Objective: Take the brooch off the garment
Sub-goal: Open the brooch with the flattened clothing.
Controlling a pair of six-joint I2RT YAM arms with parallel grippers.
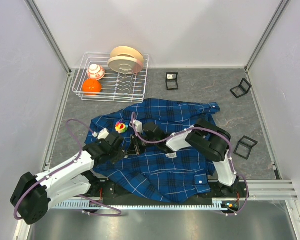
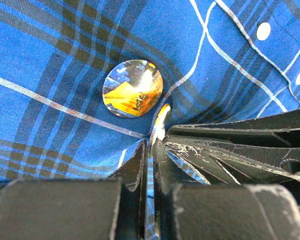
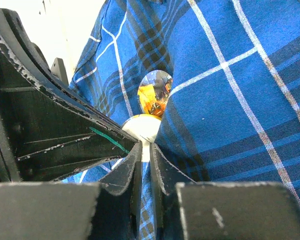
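The garment (image 1: 155,165), a dark-blue plaid shirt, lies spread on the table. A round, mirror-bright brooch (image 2: 132,88) sits on its cloth just ahead of both grippers, and the right wrist view also shows this brooch (image 3: 155,92). A white, yellow-edged disc (image 3: 142,128) lies right at the right fingertips; only a sliver of that disc (image 2: 162,117) shows from the left. My left gripper (image 2: 152,142) is shut on a fold of shirt. My right gripper (image 3: 145,145) faces it tip to tip, jaws close together with cloth between them. From above, the left gripper (image 1: 130,146) and right gripper (image 1: 136,140) hide the brooch.
A small multi-coloured flower-shaped piece (image 1: 121,127) lies on the shirt near the left wrist. A white wire dish rack (image 1: 110,93) with plates, a patterned bowl and an orange bowl stands at the back left. Black frames (image 1: 172,81) (image 1: 240,89) (image 1: 246,147) stand on the mat.
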